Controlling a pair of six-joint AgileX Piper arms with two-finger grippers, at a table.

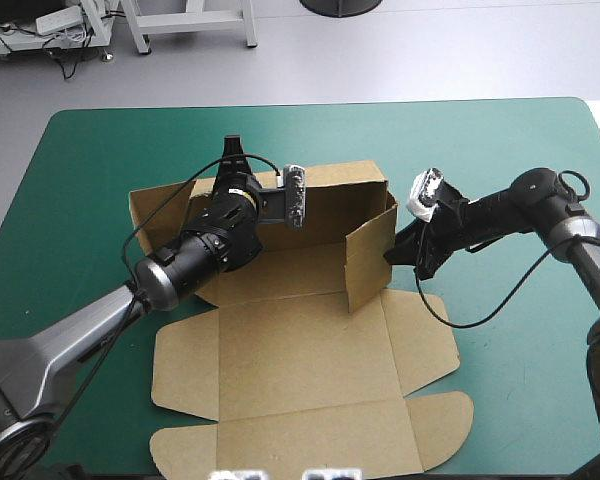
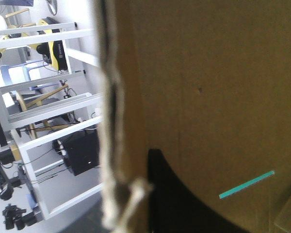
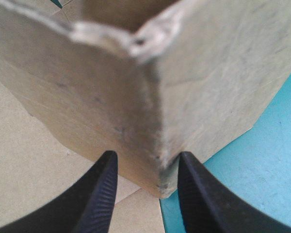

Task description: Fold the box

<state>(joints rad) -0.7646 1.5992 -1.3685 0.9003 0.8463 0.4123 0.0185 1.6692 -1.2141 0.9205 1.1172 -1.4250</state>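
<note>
**Operator:** Two walls of the box (image 1: 310, 350) stand raised: the back wall (image 1: 330, 215) and the right side wall (image 1: 372, 258). Where does the sheet lie?

**Technician:** Mid-bench (image 1: 520, 400), on the teal-green cover. The near panels and their rounded flaps (image 1: 435, 425) lie flat, toward the robot. The left arm covers the left side, so I cannot tell whether a wall is raised there.

**Operator:** State of the right claw (image 1: 405, 255)?

**Technician:** Spread. In the right wrist view its black fingers (image 3: 99, 194) stand apart, one on each side of a raised corner (image 3: 157, 121) of brown board. They are close to it, but I cannot tell whether they touch. Judged purpose: straddling the corner lets the claw brace the side wall from outside, or pinch it when required.

**Operator:** And the left claw (image 1: 232, 150)?

**Technician:** It reaches over the top edge of the back wall, toward that wall's left end. It is shut, but I cannot tell whether it is pinching the wall, because board seen edge-on fills the left wrist view. Judged purpose: to keep the back wall upright while the side wall is set.

**Operator:** Risk?

**Technician:** The side wall will probably spring back flat if released before it is tucked.
</note>
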